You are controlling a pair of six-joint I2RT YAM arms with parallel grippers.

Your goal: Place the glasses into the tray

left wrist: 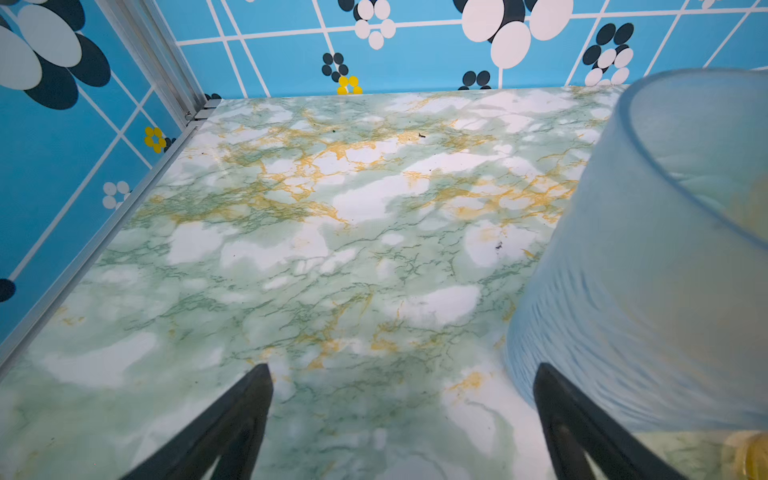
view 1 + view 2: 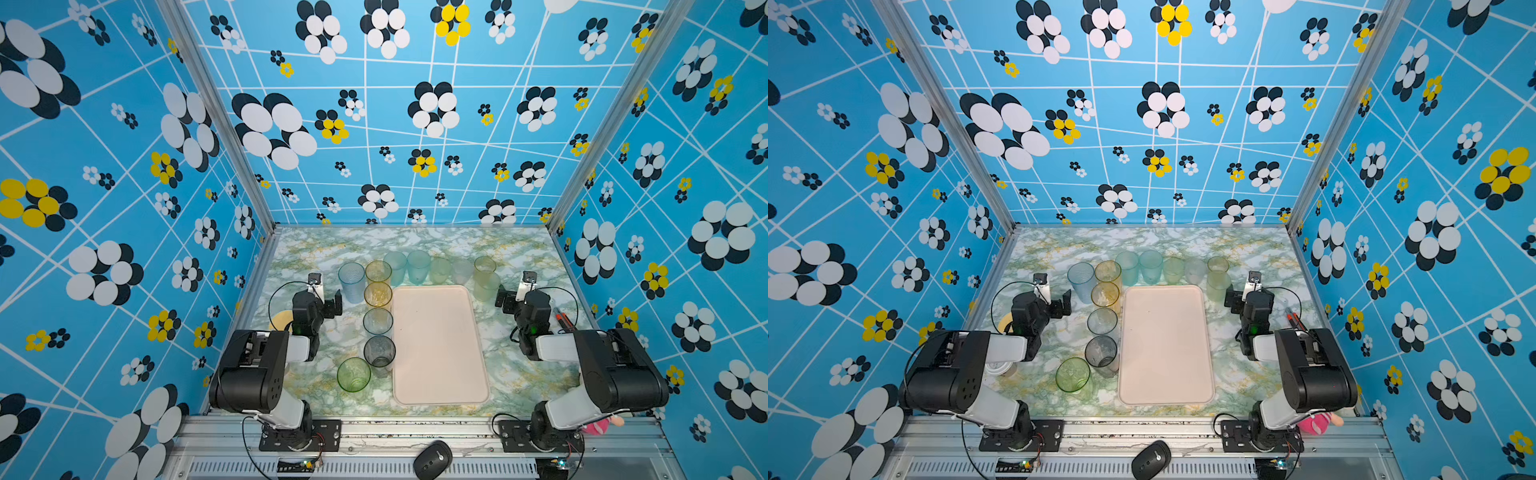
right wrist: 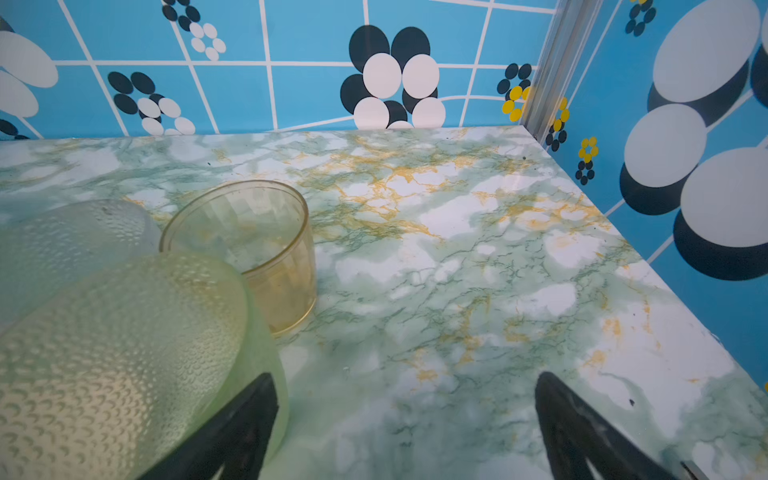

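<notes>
**Glasses (image 2: 378,322) Waited Around a Bare Tray (image 2: 438,345)**

The glasses stood upright on the table (image 2: 519,374), a column along the tray's left edge and a row behind its far edge. None was inside it, so we judged the task not yet begun. The left claw (image 2: 333,305) hung spread and empty beside the blue glass (image 2: 351,281), the right claw (image 2: 503,301) likewise beside the pale green glass (image 2: 485,286). Both arms sat folded low, elbows drawn back.

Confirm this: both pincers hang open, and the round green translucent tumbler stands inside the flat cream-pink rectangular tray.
Wrong: the green translucent tumbler stands on the marble table left of the cream-pink rectangular tray, not inside it, as both top views show. The left pincer and right pincer are open.
</notes>
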